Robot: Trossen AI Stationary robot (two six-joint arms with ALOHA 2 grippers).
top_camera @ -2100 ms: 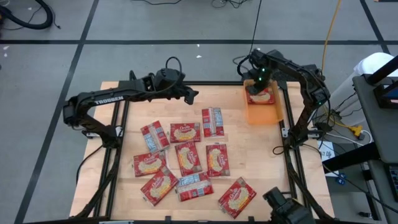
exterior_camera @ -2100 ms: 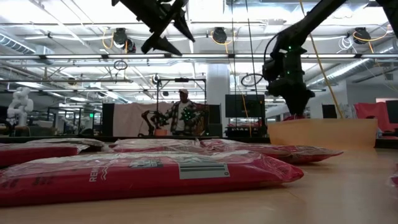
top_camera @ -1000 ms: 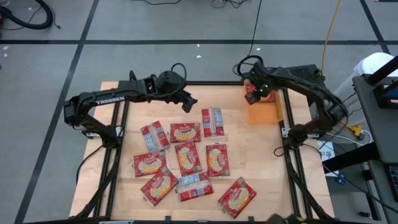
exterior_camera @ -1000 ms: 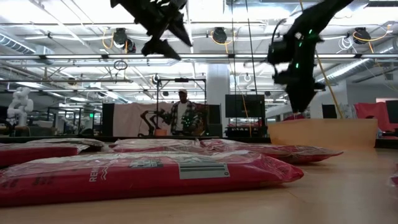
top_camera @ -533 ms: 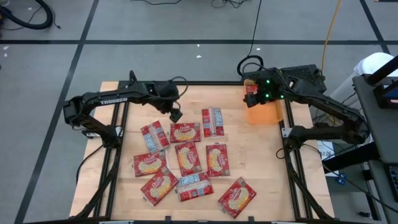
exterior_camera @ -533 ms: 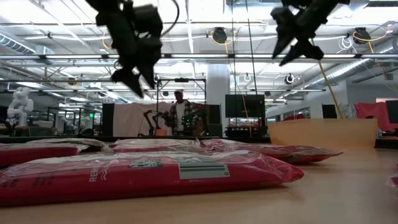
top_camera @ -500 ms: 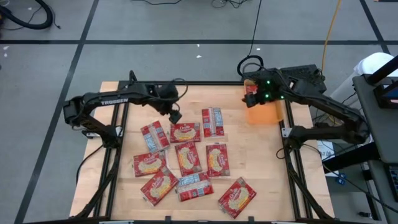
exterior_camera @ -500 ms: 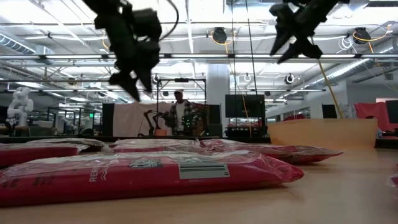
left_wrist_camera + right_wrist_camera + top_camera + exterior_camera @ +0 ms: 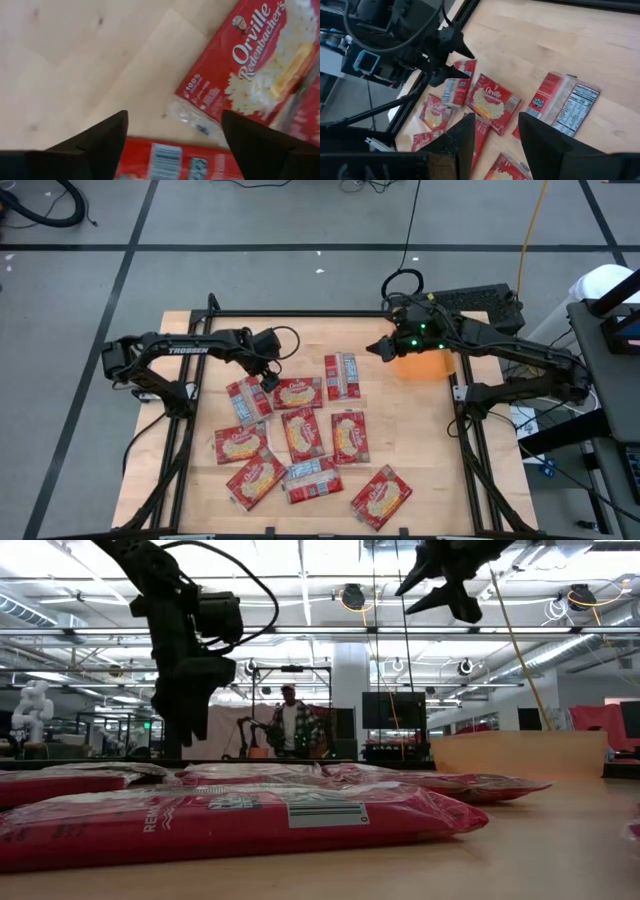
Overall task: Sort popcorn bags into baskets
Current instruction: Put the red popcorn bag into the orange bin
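Several red popcorn bags (image 9: 303, 432) lie flat on the wooden table, some face up, some with the barcode side up. The orange basket (image 9: 427, 364) stands at the far right of the table. My left gripper (image 9: 268, 381) points down, open, low over the gap between two bags, the Orville-printed bag (image 9: 260, 65) and a barcode-side bag (image 9: 165, 160); its fingers touch neither. My right gripper (image 9: 377, 348) is open and empty, raised high (image 9: 440, 575) left of the basket, and looks toward the bags (image 9: 492, 102).
A black frame rail runs along the table's far edge (image 9: 330, 314) and both sides. Bare wood lies between the bags and the basket (image 9: 400, 420). In the low view a long bag (image 9: 230, 820) fills the foreground, and a person stands far behind the table (image 9: 293, 725).
My left gripper has come down from high above the far side toward the near-left, tipping to point down over the bags. My right gripper has risen out of the basket and swung toward the table's left, turning from pointing down to about halfway to level.
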